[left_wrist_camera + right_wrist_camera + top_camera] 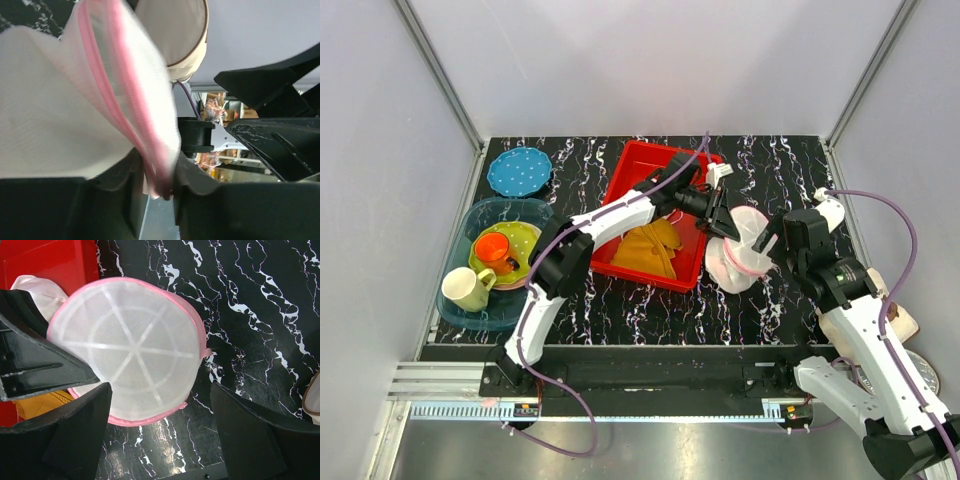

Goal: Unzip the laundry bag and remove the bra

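The laundry bag (738, 262), round white mesh with pink edging, is just right of the red tray; the right wrist view shows its ribbed face (131, 350). My left gripper (725, 226) reaches over the tray. Its fingers are pinched on the bag's pink zipper edge (161, 180), which runs up between them. My right gripper (772, 243) hangs open above the bag's near right side, with its fingers (80, 435) spread and nothing between them. A smooth pale pink fabric (35, 292), apparently the bra, bulges out behind the bag's far left rim.
The red tray (632, 178) holds a mustard-yellow cloth (650, 250). At the left, a clear blue bin (480, 305) holds a cup, a mug and plates. A blue dotted plate (518, 170) lies behind the bin. A cream cylinder (900, 325) stands at the right.
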